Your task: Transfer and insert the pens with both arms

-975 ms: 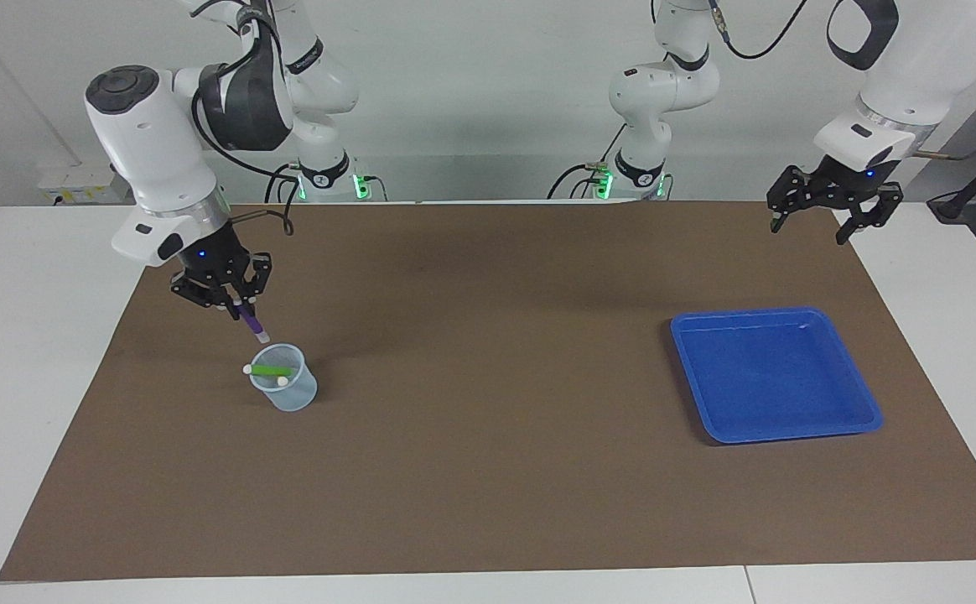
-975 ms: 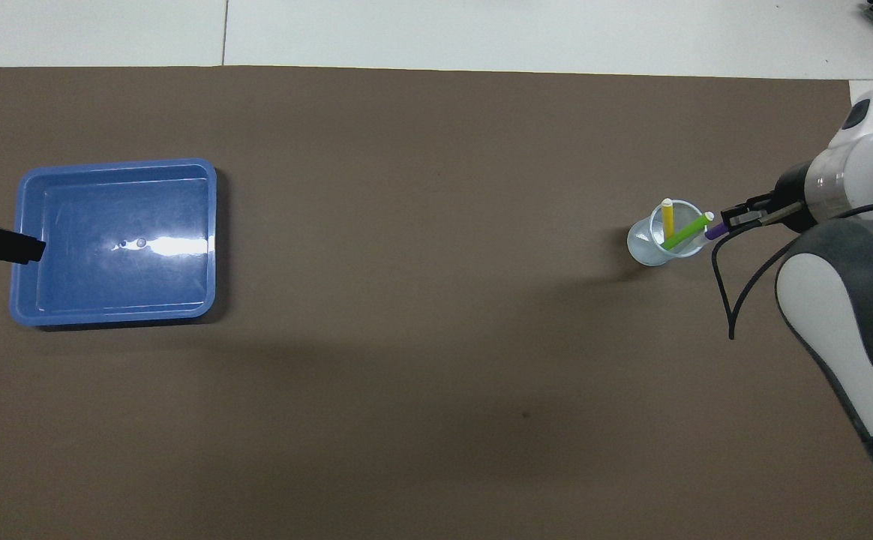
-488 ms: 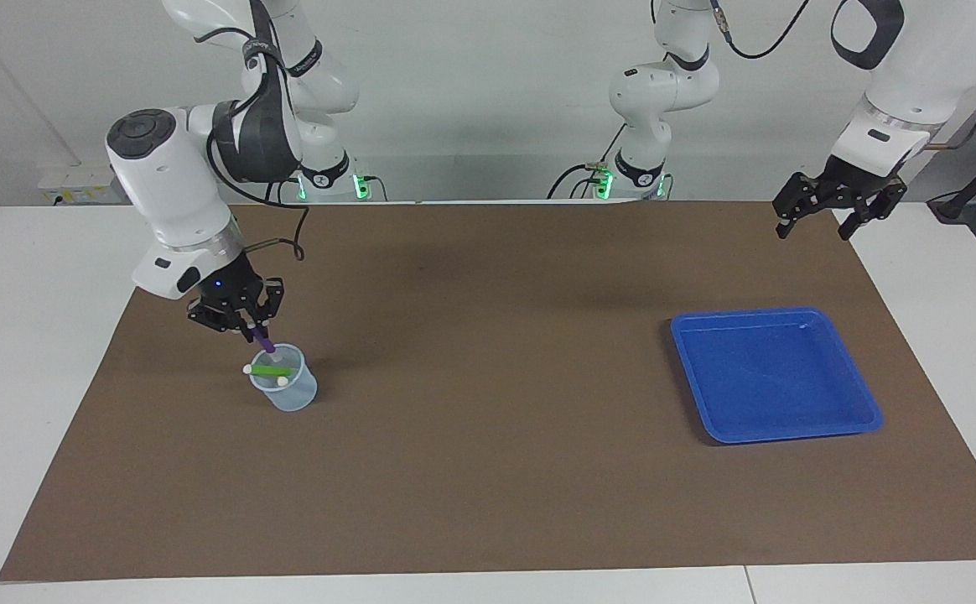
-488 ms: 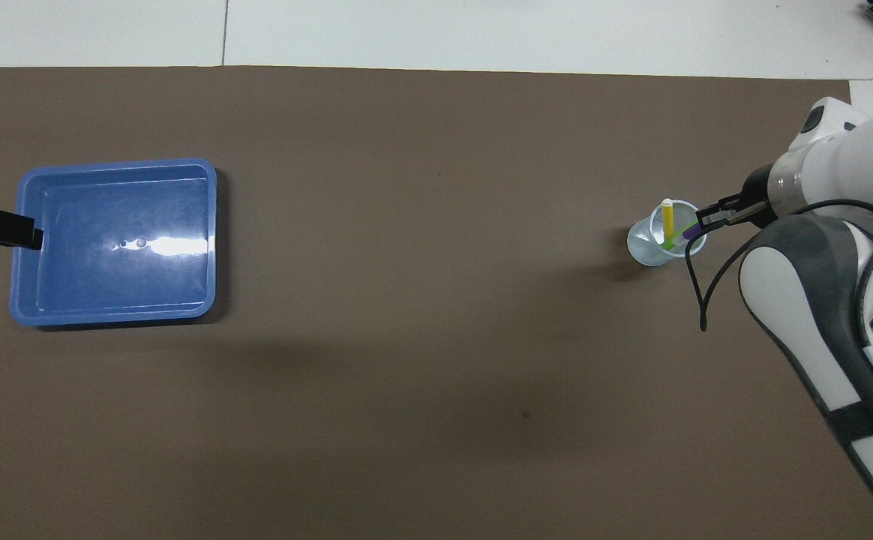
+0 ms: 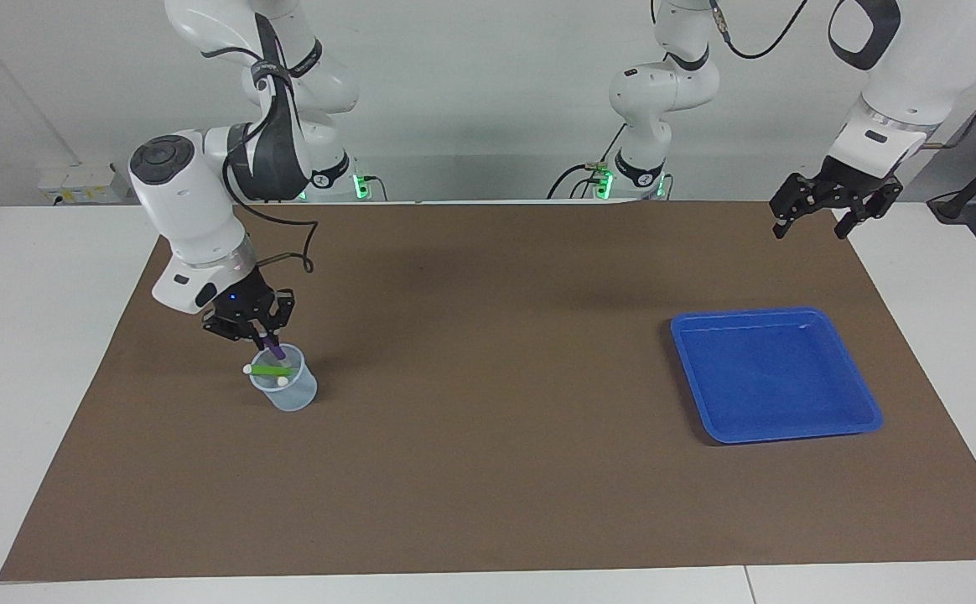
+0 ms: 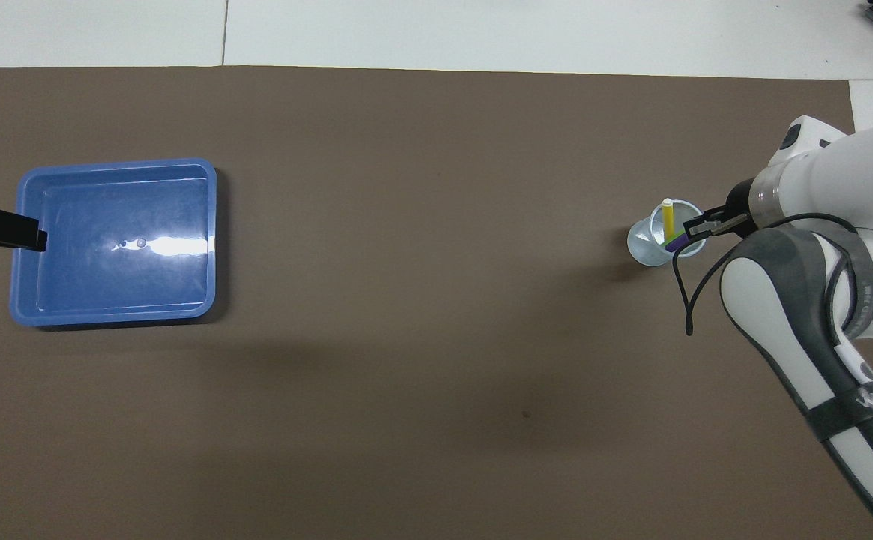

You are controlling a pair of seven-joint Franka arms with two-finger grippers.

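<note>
A clear plastic cup [image 5: 288,394] [image 6: 643,244] stands on the brown mat toward the right arm's end of the table. A green pen [image 5: 270,370] lies slanted across its mouth and a yellow pen [image 6: 667,217] stands in it. My right gripper [image 5: 258,335] [image 6: 695,227] is just over the cup's rim, shut on the upper end of the purple pen [image 5: 274,350] [image 6: 674,243], whose lower end dips into the cup. My left gripper [image 5: 808,228] [image 6: 28,240] waits open and empty, raised above the mat's edge by the blue tray.
A blue tray [image 5: 790,312] [image 6: 211,240] with nothing in it sits toward the left arm's end of the mat. The brown mat [image 5: 488,470] covers most of the white table. A black cable loops from the right wrist beside the cup.
My right gripper has come down and moved over the cup, taking the purple pen's tip from above the rim into the cup. The left gripper has stayed in place.
</note>
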